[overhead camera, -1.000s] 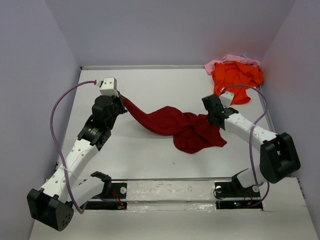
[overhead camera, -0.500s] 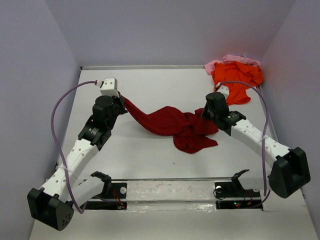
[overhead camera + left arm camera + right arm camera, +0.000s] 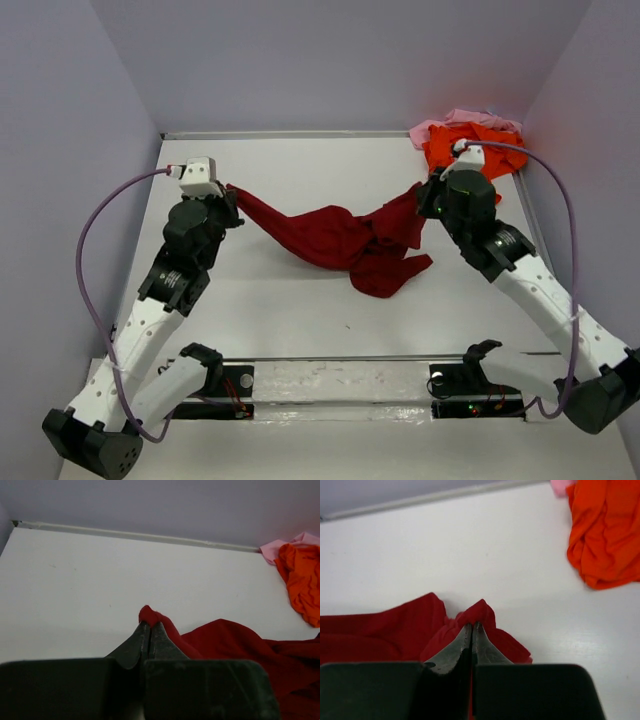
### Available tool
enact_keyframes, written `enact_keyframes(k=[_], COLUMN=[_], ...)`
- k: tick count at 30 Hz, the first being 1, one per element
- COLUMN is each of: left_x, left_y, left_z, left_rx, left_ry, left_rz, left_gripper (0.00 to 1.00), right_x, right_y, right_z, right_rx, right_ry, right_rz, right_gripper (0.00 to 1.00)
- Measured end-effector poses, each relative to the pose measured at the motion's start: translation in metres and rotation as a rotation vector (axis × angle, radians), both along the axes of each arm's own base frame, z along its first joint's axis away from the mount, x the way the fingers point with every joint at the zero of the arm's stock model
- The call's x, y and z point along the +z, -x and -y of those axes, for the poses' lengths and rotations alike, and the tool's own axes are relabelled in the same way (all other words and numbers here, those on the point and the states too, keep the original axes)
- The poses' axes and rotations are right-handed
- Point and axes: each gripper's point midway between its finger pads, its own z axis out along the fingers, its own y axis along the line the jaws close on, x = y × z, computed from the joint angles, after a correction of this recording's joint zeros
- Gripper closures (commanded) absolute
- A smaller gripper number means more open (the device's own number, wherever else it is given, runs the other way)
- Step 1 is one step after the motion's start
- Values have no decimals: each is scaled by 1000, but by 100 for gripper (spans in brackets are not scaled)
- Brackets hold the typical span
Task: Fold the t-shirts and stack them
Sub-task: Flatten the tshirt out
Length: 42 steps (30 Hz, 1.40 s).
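Note:
The dark red t-shirt (image 3: 335, 238) hangs stretched between both arms over the middle of the table, its bulk sagging onto the surface. My left gripper (image 3: 230, 190) is shut on its left corner (image 3: 148, 615). My right gripper (image 3: 422, 192) is shut on a fold at its right end (image 3: 481, 611). The orange t-shirt (image 3: 470, 150) lies crumpled in the back right corner, right behind my right gripper, also showing in the wrist views (image 3: 605, 530) (image 3: 302, 580). The pale pink t-shirt (image 3: 452, 120) peeks out from under it at the back wall (image 3: 280, 546).
Walls close the table (image 3: 290, 300) on the left, back and right. Purple cables loop off both arms: one (image 3: 90, 250) beside the left arm, one (image 3: 560, 200) over the right forearm. The metal base rail (image 3: 340, 380) runs along the near edge.
Both grippers have lifted and moved toward the back, the right one far more, pulling the dark red t-shirt's right end up off the table; the shirt now spans wider between them.

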Motion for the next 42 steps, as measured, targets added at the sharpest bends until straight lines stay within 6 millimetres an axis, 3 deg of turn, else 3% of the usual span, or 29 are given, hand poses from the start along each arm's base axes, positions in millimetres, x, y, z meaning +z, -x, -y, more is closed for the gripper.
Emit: enact_keyframes(k=[1,4,7,11,15,25,36,42], left_x=[10,52,113,155,180,247,278,286], left_y=[4,18,39,62,89,137,169,177], left_z=[-2,-9,-17,-27,-41,-72,-103,-107], left_rx=[1,5,3,4,14,71,170,173], left_ry=[9,47,100,131,137,155,179,207], left_rz=[25,123,256,348,406,521,586,599], left_gripper=[100,100,100,100,100,100,100,100], right_x=[27,82,112,123,126,184,225,232], right_y=[5,21,36,51,65,107,148,152], right_z=[5,20,34,50,62,88,120,124], right_rx=[-3,-16,-37,-64,-78,-93,-141,-148], right_ry=[-16,-47,-53,-33,-3,-49,-75,-73], right_rz=[62,194,265,291,279,386,484,490], right_gripper=[100,100,100,100,100,100,100,100])
